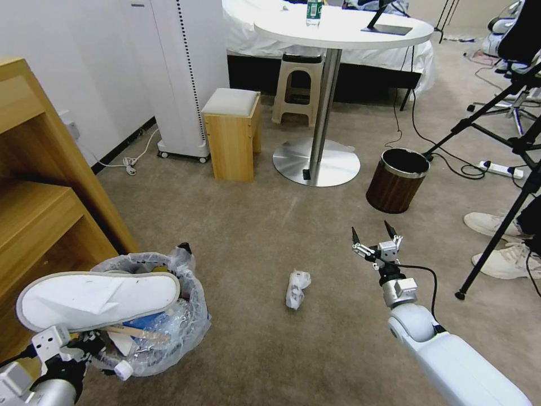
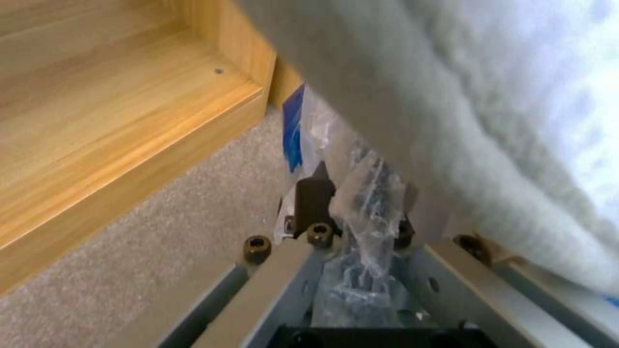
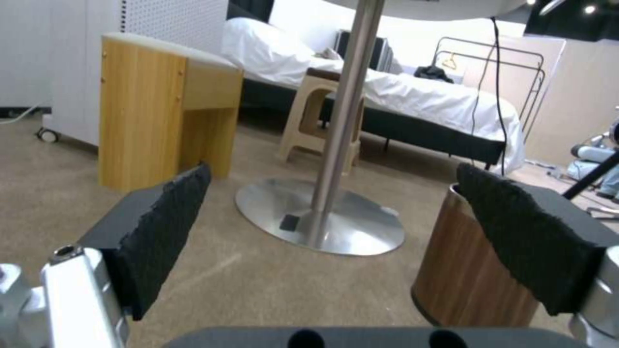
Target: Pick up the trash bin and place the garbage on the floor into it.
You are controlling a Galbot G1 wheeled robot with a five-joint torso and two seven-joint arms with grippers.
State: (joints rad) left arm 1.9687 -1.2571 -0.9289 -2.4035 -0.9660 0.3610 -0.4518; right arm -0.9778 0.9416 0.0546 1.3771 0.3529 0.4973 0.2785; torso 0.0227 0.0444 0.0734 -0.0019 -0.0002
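Crinkly plastic lines the trash bin [image 1: 169, 332] at the lower left of the head view, where the left end effector [image 2: 351, 212] pinches the bag at its rim, and a white slipper [image 1: 96, 299] lies across the top. On the beige floor [image 1: 253, 225] at lower centre lies a white wad [image 1: 297, 288]. Right of it, the right end effector [image 1: 375, 234] hovers with fingers spread, empty.

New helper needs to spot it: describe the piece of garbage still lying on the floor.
Start at the round table's steel base and come toward the robot across the beige floor. The white wad lies alone there, between the bagged trash bin and the right gripper: small, crumpled, white.
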